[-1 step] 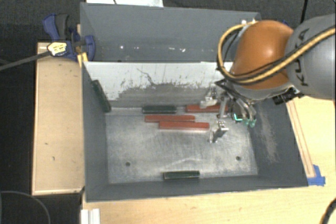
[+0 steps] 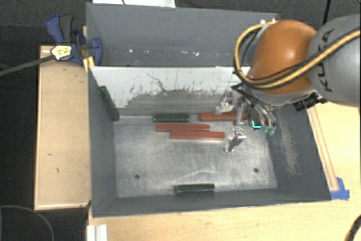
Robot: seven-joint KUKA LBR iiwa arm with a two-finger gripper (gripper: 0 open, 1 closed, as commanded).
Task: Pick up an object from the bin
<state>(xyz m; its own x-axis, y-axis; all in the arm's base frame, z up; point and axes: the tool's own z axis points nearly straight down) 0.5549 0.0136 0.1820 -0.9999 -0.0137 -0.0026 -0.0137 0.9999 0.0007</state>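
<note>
nothing is lifted yet, by the look of it: the gripper (image 2: 233,141) hangs low over the bin (image 2: 192,169) floor toward its right wall, just beside the right end of a red bar (image 2: 197,135) lying near the back wall. how wide it stands i cannot tell; grasp and lift remain.

Down in the bin (image 2: 101,149), the back-left bar (image 2: 171,117) and back-right bar (image 2: 217,116) lie end to end near the rear wall. Just before them sits the middle bar (image 2: 181,127), with the offset bar (image 2: 197,135) touching its front. The leaning bar (image 2: 109,103) rests against the left wall, and the front bar (image 2: 194,189) lies alone, well apart.
</note>
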